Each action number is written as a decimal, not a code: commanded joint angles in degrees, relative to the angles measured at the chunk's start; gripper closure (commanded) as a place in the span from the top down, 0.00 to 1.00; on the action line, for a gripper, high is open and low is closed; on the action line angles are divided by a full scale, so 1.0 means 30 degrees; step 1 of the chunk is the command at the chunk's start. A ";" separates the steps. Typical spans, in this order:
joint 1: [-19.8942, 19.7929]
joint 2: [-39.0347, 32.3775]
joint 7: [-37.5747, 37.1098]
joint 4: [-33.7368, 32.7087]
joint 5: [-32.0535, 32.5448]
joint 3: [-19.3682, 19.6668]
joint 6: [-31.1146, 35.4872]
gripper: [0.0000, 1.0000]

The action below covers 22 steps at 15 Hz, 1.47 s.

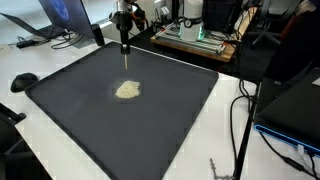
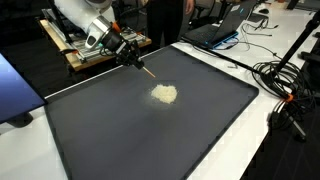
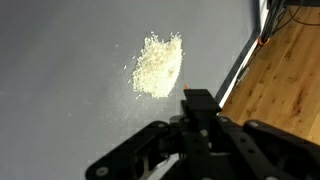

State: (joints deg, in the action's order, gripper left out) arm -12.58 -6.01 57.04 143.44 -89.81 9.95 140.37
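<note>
Hand (image 1: pixel 124 38) clenched on the upper end of a thin stick (image 1: pixel 125 57), as seen in both exterior views. Grasped high, probably to leave most of the shaft free below the fingers and to keep the bulky hand clear of the mat (image 1: pixel 70 110). Stick (image 2: pixel 145 69) tilted down and away from the hand (image 2: pixel 128 56), with the tip hanging low over the mat; cannot tell at this size whether it touches.

Pale pile (image 1: pixel 127 89) of rice-like grains lying below and a little ahead of the hand, just past the stick tip and apart from it, roughly mid-mat. Heaped in one loose patch with a few stray grains round its edge. Shown most plainly in the wrist view, with the pile (image 3: pixel 158 65) ahead and to the left of the fingertips.

Dark mat spread flat beneath hand and pile alike. Likely chosen for contrast with the pale grains and to keep them off the white surface (image 1: pixel 50 60) underneath.

Cables (image 2: pixel 285 100) lying well off to one side of the hand, past the mat's edge and far from the stick. Laptop (image 1: pixel 55 15) standing beyond the far edge of the mat, off to one side of the hand and well apart from the pile.
</note>
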 commanded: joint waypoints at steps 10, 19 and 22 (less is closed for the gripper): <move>0.1445 0.2847 -0.8696 0.0281 1.4818 -0.0875 0.5791 0.03; 0.1745 0.2421 -1.5230 -0.0810 2.9366 -0.1552 0.6056 0.03; 0.2162 0.2708 -1.7800 -0.1818 3.3834 -0.2228 0.4710 0.03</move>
State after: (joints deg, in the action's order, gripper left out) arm -7.53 1.90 10.11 141.36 1.60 4.66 158.61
